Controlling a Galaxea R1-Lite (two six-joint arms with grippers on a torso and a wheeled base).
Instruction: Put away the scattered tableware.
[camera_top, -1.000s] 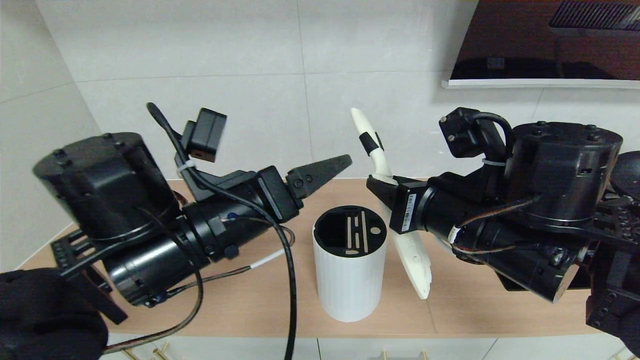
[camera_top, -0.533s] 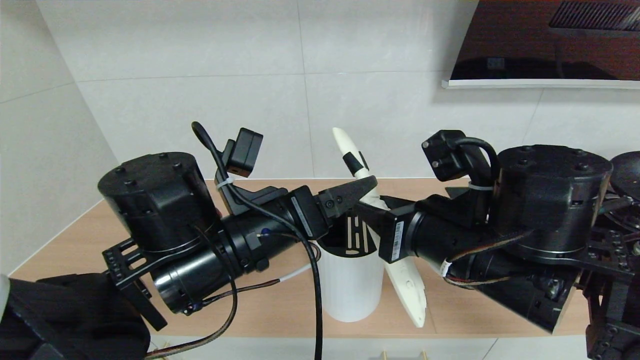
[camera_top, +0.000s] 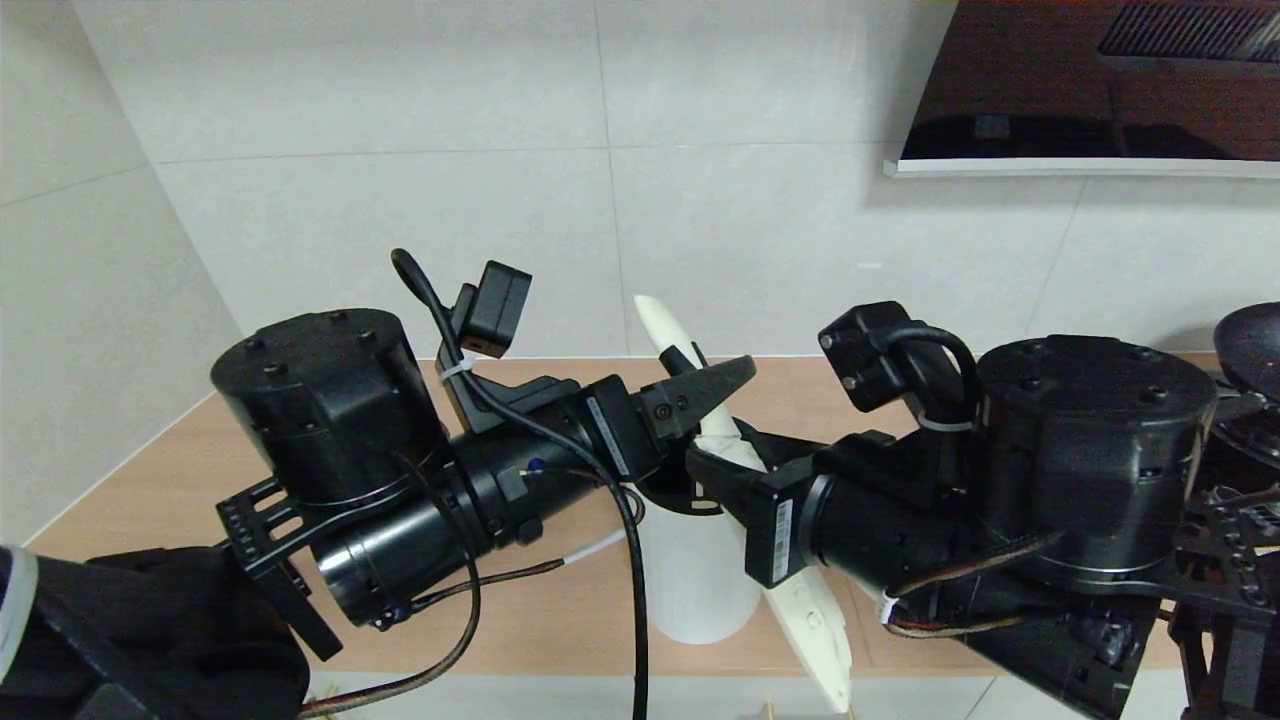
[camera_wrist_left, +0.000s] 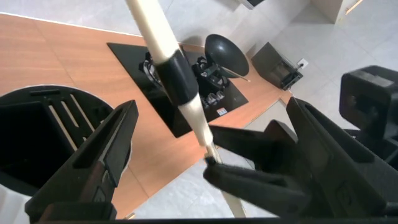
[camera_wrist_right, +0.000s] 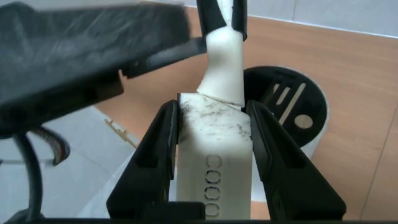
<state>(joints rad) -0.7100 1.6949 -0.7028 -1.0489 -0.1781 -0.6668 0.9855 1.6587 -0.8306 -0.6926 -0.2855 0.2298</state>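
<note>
The cream-white utensil (camera_top: 805, 615), black-banded near its handle tip, hung tilted in the right gripper (camera_wrist_right: 214, 149), clamped at mid-length, broad end down. Its handle apparently rose over the holder (camera_top: 695, 590), an upright white cylinder with a slotted black top on the wooden counter (camera_top: 555, 630).

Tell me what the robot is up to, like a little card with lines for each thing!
Place: wooden counter by a white tiled wall
Right gripper: shut on the white utensil, clamped on its wide end
Utensil: tilted, handle with a black band pointing up, held in the air
Left gripper: open, one finger on each side of the utensil's handle
Holder: white cylinder with a black slotted top, upright on the counter, below the grippers
Job so far: utensil not in the holder yet
</note>
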